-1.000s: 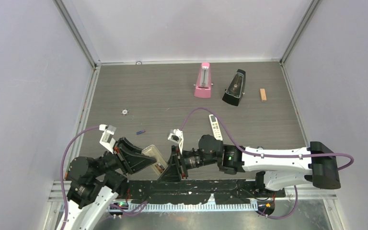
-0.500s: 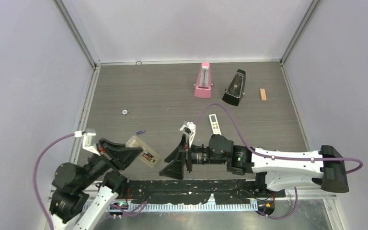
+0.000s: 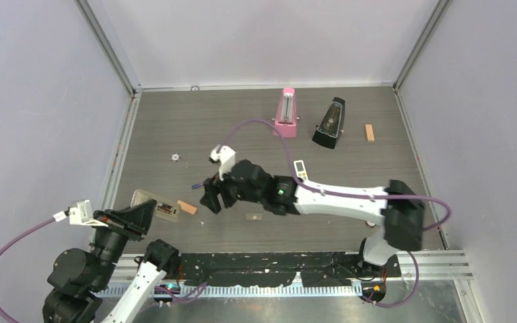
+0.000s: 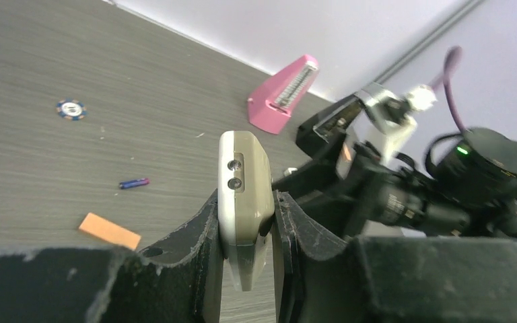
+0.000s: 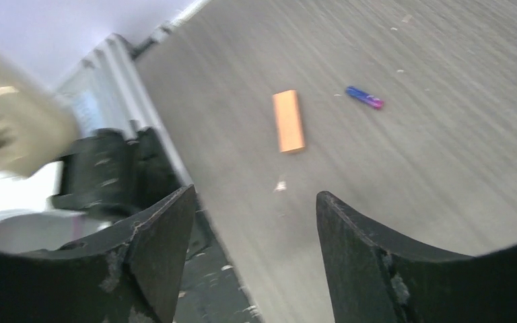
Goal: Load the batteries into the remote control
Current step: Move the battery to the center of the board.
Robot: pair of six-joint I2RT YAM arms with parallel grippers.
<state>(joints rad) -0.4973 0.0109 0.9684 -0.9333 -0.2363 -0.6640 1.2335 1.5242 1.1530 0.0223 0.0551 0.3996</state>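
Surface: a grey wood-grain bench (image 3: 242,128) fills the middle of the top view.
Room: pale lilac walls (image 3: 40,101) stand on three sides, with metal rails in the far corners.
Remotes: two. The slim white remote control (image 4: 242,182), grey-beige on the back, is held above the bench at the lower left of the top view. A broader white remote (image 3: 300,169) with many buttons lies flat, right of centre.
Batteries: one is visible, a bluish-purple battery (image 3: 196,185) lying alone, left of centre.
Blocks: two. An orange rectangular block (image 3: 187,207) lies near the slim remote, and a second orange block (image 3: 369,132) lies at the upper right.
Metronomes: two at upper centre, a pink metronome (image 3: 284,113) and a black metronome (image 3: 330,123).
Chips: one round chip (image 3: 174,157) at the left, another partly showing at the lower right.
Left hand (image 4: 246,202): clamped on the slim remote's front and back.
Right hand (image 5: 252,202): fingers apart with nothing between them, over the bench near the battery and the nearer block.
Change: half a second ago the slim remote was at lower centre and has since gone to the lower left. The right arm has swung up and left, uncovering a small grey piece (image 3: 252,217).
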